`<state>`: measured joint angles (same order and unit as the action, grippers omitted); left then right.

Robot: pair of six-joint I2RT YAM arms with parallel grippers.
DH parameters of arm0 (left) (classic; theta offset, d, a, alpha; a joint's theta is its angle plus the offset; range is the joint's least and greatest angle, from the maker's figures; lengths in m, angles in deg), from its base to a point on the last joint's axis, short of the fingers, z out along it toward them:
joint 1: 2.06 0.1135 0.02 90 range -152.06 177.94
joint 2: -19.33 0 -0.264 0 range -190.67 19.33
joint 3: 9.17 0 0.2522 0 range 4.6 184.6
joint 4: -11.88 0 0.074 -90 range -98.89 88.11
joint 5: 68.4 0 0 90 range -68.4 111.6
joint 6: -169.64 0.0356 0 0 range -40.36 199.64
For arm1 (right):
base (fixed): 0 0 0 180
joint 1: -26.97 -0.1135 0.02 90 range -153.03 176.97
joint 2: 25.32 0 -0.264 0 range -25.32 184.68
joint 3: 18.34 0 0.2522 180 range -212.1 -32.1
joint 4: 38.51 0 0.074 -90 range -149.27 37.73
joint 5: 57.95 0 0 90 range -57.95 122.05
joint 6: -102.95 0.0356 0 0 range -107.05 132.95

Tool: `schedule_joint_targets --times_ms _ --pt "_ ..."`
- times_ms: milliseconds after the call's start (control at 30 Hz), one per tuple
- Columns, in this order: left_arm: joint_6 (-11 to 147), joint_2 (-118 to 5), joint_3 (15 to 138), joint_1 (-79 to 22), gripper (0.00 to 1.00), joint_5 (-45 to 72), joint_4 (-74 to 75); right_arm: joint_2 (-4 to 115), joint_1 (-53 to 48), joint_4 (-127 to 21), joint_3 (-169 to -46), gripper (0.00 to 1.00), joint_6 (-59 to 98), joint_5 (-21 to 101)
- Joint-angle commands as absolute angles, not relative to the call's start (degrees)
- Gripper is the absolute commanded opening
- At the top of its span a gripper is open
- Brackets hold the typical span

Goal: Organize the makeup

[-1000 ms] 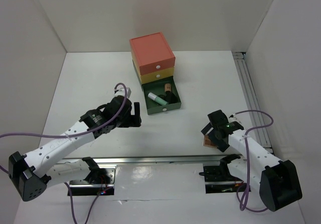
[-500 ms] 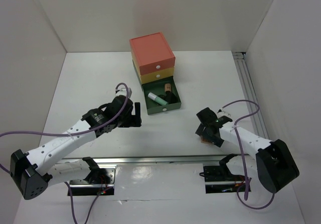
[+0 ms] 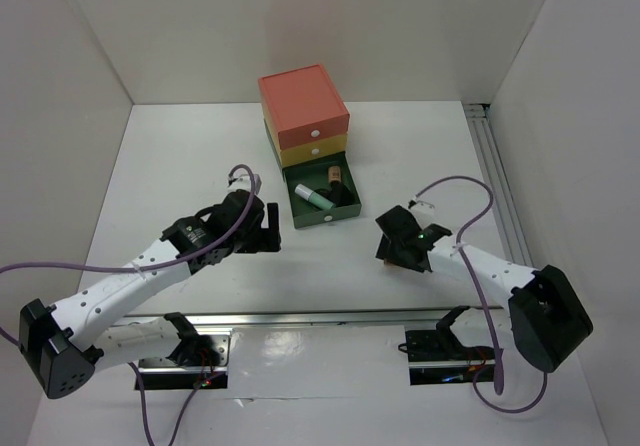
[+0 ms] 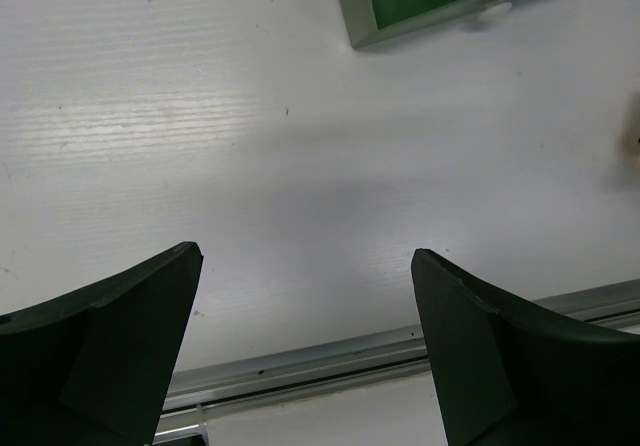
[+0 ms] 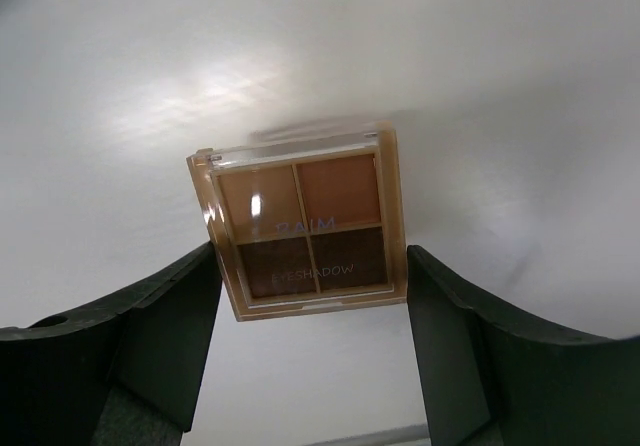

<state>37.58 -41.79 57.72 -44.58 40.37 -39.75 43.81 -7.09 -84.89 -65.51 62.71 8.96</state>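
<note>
A square eyeshadow palette (image 5: 305, 221) with a tan frame and four orange and brown pans sits between my right gripper's (image 5: 310, 306) fingers, just above the white table. In the top view that gripper (image 3: 386, 252) is right of the open green drawer (image 3: 324, 218) and hides most of the palette. The drawer holds a mint-green tube (image 3: 312, 198), a brown lipstick (image 3: 335, 176) and a black item (image 3: 346, 194). My left gripper (image 3: 268, 228) is open and empty, left of the drawer. The puffs and pencil are out of view.
The drawer box has an orange top (image 3: 303, 104) and a shut yellow drawer (image 3: 312, 152) above the green one. A metal rail (image 3: 300, 318) runs along the near table edge. White walls enclose the table. The left wrist view shows the drawer's corner (image 4: 400, 11).
My right gripper has moved up and left towards the green drawer, carrying the eyeshadow palette with it. The left arm has stayed still.
</note>
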Motion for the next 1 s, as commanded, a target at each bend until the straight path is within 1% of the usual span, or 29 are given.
schedule_joint_targets --times_ms 0,100,200,333,400,433,533,600,633,667,700,867,967 --pt "37.8 -40.6 59.7 -44.3 1.00 42.5 -39.0 44.7 -9.1 -73.1 -75.0 0.42 51.5 7.9" --pt "37.2 -40.6 60.2 -44.3 1.00 43.1 -39.0 49.3 -9.8 -64.4 -80.9 0.43 44.5 15.3" --pt "36.5 -40.6 60.2 -44.3 1.00 43.7 -40.1 56.1 -10.8 -57.4 -86.6 0.43 40.5 18.5" --pt "35.7 -40.6 60.8 -43.3 1.00 44.3 -40.6 67.9 -11.4 -54.7 -95.1 0.43 37.2 19.6" --pt "35.7 -40.6 61.4 -42.8 1.00 44.3 -40.6 71.3 -11.4 -53.3 -99.7 0.43 35.6 19.6" --pt "35.2 -40.6 61.4 -42.8 1.00 44.3 -40.6 72.8 -11.4 -52.2 -100.8 0.45 35.0 18.8" --pt "35.2 -40.6 61.9 -41.6 1.00 43.0 -41.2 78.6 -11.4 -50.9 -105.5 0.56 33.9 16.3" --pt "35.2 -41.1 62.5 -41.0 1.00 43.0 -41.2 79.8 -11.4 -52.5 -108.5 0.63 33.9 14.9" --pt "35.2 -41.1 63.1 -40.5 1.00 43.0 -41.2 79.8 -11.4 -52.5 -108.6 0.82 33.9 14.9" --pt "35.2 -41.1 63.1 -39.9 1.00 43.0 -41.2 79.8 -11.4 -52.5 -108.6 0.93 33.9 14.9" --pt "35.2 -41.1 63.8 -39.9 1.00 43.0 -41.2 79.3 -11.4 -52.5 -108.6 1.00 33.9 14.9" --pt "35.2 -43.5 66.6 -37.4 1.00 41.7 -41.2 74.6 -11.4 -52.5 -105.4 1.00 32.7 14.2" --pt "35.8 -46.1 70.5 -34.4 1.00 40.4 -40.6 69.3 -11.4 -53.9 -102.0 1.00 32.7 14.2"
